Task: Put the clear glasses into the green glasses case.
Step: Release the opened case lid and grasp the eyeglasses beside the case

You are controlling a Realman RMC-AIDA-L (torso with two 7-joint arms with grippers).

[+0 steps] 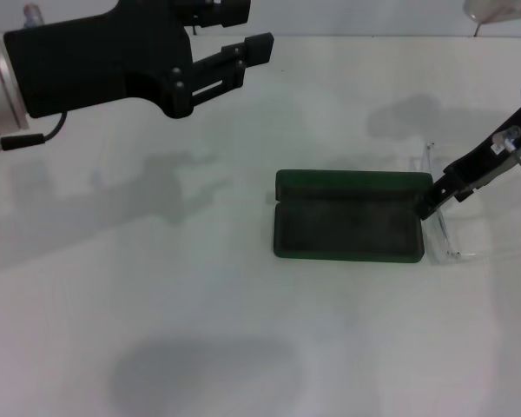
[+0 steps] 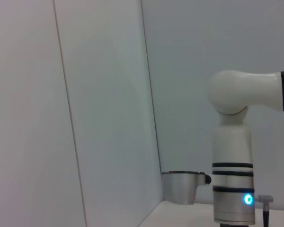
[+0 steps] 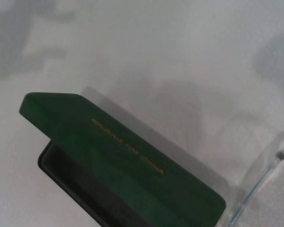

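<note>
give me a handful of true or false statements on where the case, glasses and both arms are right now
1. The green glasses case lies open on the table. True.
2. The clear glasses already lie inside the case. False: they sit on the table just off the case's right end.
3. The right tool is down at the case's right end, by the glasses. True.
4. The left tool is touching the case. False: it hangs up and to the left, well apart from the case.
5. Gold lettering shows on the case lid. True.
6. The case lining is bright red. False: it is dark grey.
</note>
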